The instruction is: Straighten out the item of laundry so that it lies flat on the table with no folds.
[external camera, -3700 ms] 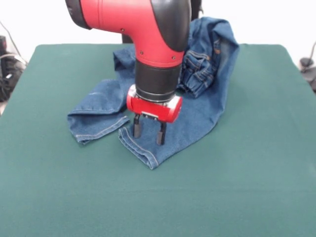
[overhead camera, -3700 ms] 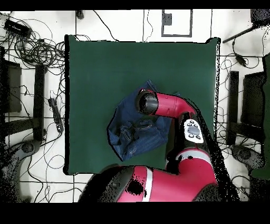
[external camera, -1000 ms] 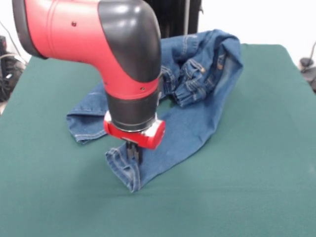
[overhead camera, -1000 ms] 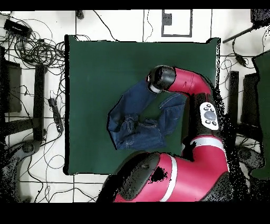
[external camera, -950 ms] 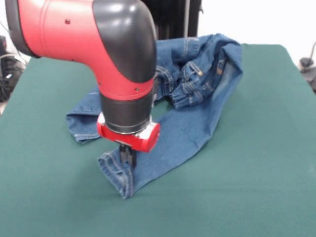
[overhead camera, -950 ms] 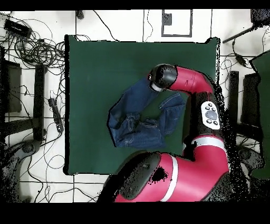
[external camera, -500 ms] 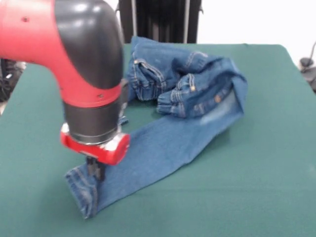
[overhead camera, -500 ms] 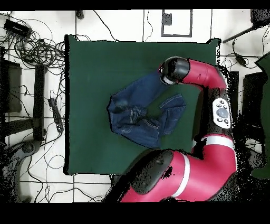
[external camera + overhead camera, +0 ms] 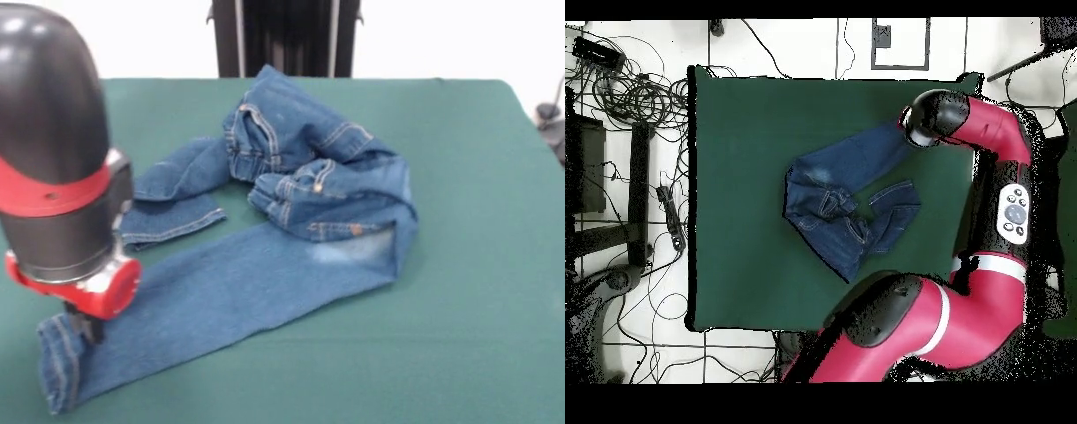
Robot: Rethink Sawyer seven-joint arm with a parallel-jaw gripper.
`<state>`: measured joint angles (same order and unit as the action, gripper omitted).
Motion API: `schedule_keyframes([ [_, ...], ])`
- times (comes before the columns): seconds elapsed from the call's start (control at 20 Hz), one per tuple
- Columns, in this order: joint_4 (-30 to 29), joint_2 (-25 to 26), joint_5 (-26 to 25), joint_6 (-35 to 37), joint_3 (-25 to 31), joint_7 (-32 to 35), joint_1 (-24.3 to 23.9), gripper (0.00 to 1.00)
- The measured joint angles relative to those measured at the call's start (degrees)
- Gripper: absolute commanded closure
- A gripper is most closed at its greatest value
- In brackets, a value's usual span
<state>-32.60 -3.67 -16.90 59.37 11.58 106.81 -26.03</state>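
Observation:
The item of laundry (image 9: 291, 256) is a small pair of blue jeans on the green table (image 9: 468, 309). Its waist end is bunched in a heap at mid-table. One leg runs out straight toward the near left corner, and the other leg (image 9: 172, 208) lies crumpled to the left of the heap. My gripper (image 9: 86, 329) is shut on the long leg near its hem, with the hem end hanging just below it. In the overhead view the jeans (image 9: 850, 205) lie right of centre, and the wrist (image 9: 925, 120) hides the fingers near the table's (image 9: 745, 150) upper right edge.
A black stand (image 9: 282, 35) rises behind the far edge of the table. Cables (image 9: 625, 90) and dark gear lie on the floor beside the table. My gripper is close to the table's edge.
The arm has dragged the held leg end further left and nearer in the front view. That leg now lies stretched out long, and the bunched waist has slid after it.

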Motion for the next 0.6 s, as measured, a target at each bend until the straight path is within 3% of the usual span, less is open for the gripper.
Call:
schedule_keyframes([
  [0.25,5.6,2.1,-0.7,2.6,1.2,-2.8,-1.5,1.0],
  [0.3,6.8,2.4,-0.7,2.6,1.7,-3.4,-2.1,0.0],
  [0.6,7.1,2.2,-0.7,2.5,2.3,-3.5,-2.5,0.0],
])
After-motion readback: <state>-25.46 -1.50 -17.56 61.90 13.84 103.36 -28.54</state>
